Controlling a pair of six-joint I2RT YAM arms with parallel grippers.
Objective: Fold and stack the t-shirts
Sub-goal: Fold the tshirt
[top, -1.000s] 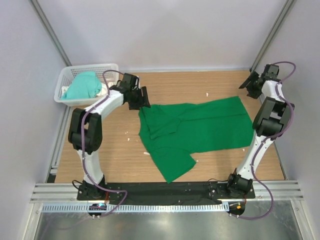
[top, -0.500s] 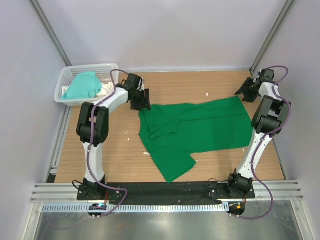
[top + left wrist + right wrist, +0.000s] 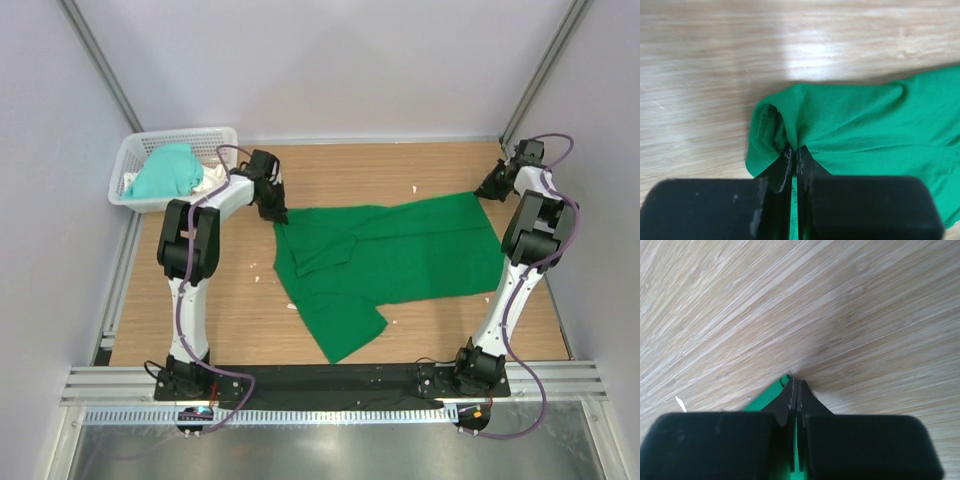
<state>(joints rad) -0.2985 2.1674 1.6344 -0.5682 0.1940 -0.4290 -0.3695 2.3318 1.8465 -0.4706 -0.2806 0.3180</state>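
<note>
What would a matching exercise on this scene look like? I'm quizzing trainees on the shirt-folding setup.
1 green t-shirt
2 mint t-shirt
3 left gripper
4 right gripper

A in the basket
B shut on the green t-shirt's far right corner
C spread on the table
D shut on the green t-shirt's far left corner

Pairs: 1-C, 2-A, 3-D, 4-B

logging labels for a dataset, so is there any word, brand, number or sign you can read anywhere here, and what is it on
No text can be read in any view.
The green shirt shows no print or tag.
The basket shows no label.
The left pincer and right pincer are plain black, with no marking.
The small lit unit at the near edge is too small to read.
</note>
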